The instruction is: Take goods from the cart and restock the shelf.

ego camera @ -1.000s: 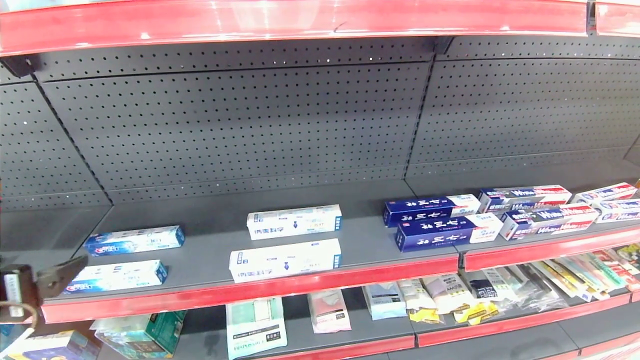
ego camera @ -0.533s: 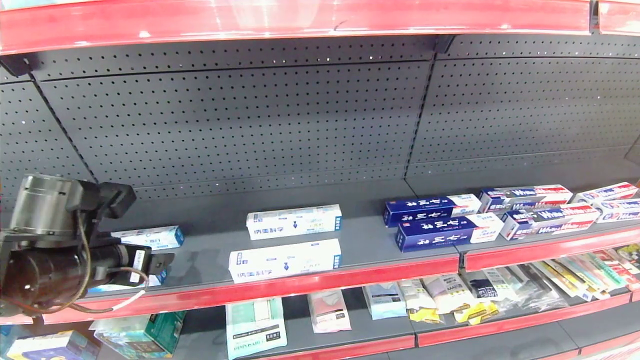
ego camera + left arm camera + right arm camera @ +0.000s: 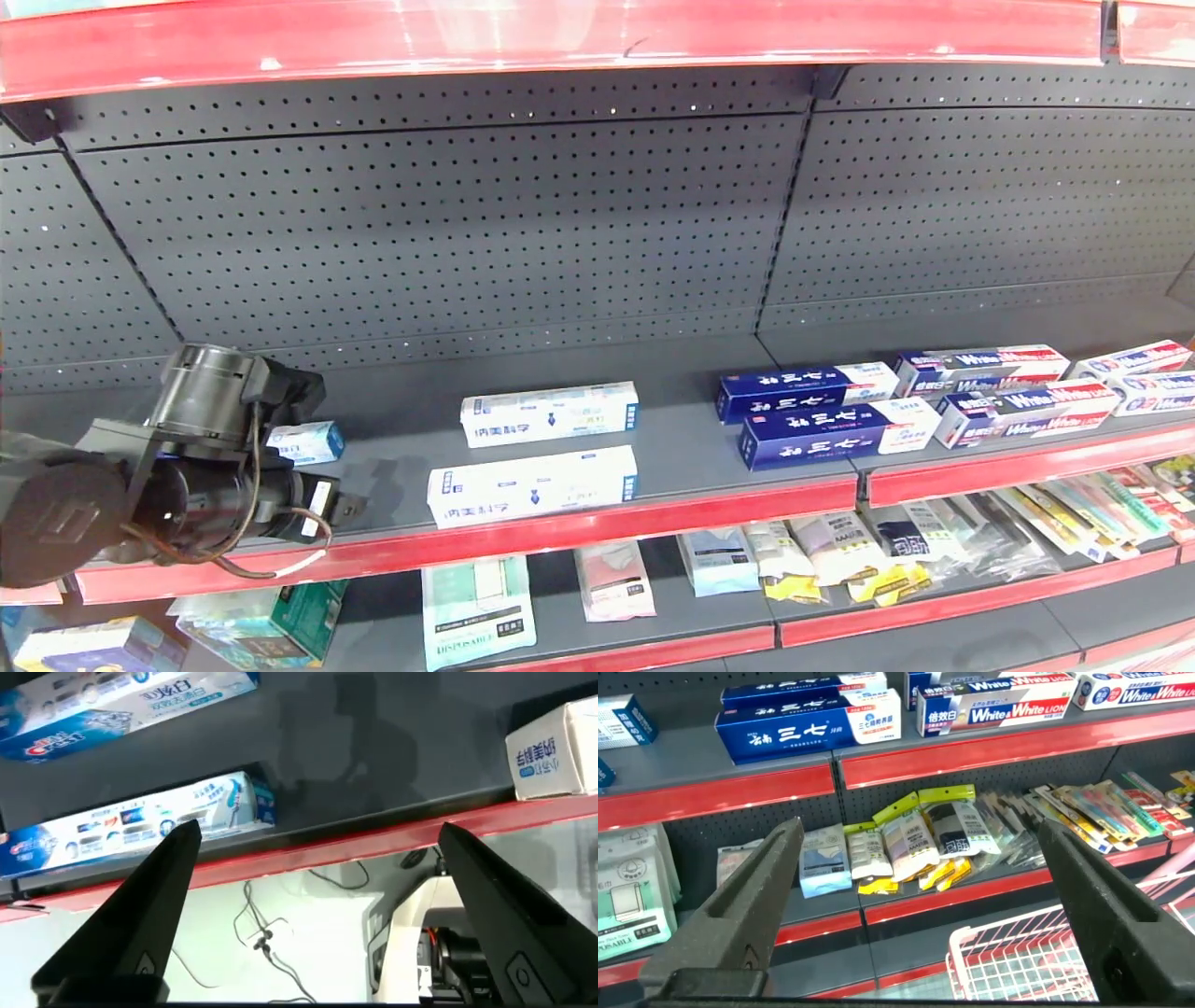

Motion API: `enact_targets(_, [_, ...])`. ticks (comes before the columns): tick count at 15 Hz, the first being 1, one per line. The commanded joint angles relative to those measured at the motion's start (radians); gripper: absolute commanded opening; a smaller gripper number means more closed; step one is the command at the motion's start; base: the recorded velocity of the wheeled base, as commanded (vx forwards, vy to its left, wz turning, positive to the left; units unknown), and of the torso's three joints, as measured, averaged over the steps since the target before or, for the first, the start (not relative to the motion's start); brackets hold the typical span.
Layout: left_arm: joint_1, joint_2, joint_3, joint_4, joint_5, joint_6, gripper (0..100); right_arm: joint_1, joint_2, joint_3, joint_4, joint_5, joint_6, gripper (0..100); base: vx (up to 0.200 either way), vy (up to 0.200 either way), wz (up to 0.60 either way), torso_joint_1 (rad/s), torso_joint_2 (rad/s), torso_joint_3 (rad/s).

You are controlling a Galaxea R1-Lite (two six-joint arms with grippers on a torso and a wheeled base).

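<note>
The grey shelf (image 3: 691, 439) with a red front lip carries pairs of toothpaste boxes: white ones (image 3: 549, 413), dark blue ones (image 3: 808, 390) and red-white-blue ones (image 3: 980, 366). My left gripper (image 3: 347, 509) hovers at the shelf's front left, open and empty. It covers most of the light blue boxes there; one end (image 3: 303, 441) peeks out behind the wrist. In the left wrist view the gripper (image 3: 320, 831) sits above the front lip, near a light blue box (image 3: 140, 826). My right gripper (image 3: 922, 826) is open and empty, low before the shelves, with the white wire cart (image 3: 1018, 952) below it.
The lower shelf (image 3: 653, 607) holds flat packets (image 3: 915, 845), toothbrush packs (image 3: 1083, 509) and a green box (image 3: 271, 625). A perforated back panel (image 3: 467, 233) rises behind the boxes, and another red-edged shelf (image 3: 560, 37) hangs above. Bare shelf lies behind and between the box pairs.
My left arm has come down from the left and moved right over the shelf's front corner, now hiding the front light blue box. The boxes have not moved.
</note>
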Motion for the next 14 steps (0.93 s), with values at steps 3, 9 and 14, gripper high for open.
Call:
enact_targets(3, [-0.032,0.096,-0.07,-0.001,-0.001,-0.004,100,0.0,0.002,0.001,-0.001,0.0,0.0,100,0.0,0.0,0.0,0.0,0.0,0.0])
enact_targets(9, [-0.057,0.159,-0.093,-0.039,-0.001,-0.005,100,0.0,0.002,0.001,-0.001,0.0,0.0,100,0.0,0.0,0.0,0.0,0.0,0.0])
enact_targets(14, [-0.073,0.183,-0.103,-0.049,0.001,-0.008,100,0.0,0.002,-0.001,-0.001,0.0,0.0,100,0.0,0.0,0.0,0.0,0.0,0.0])
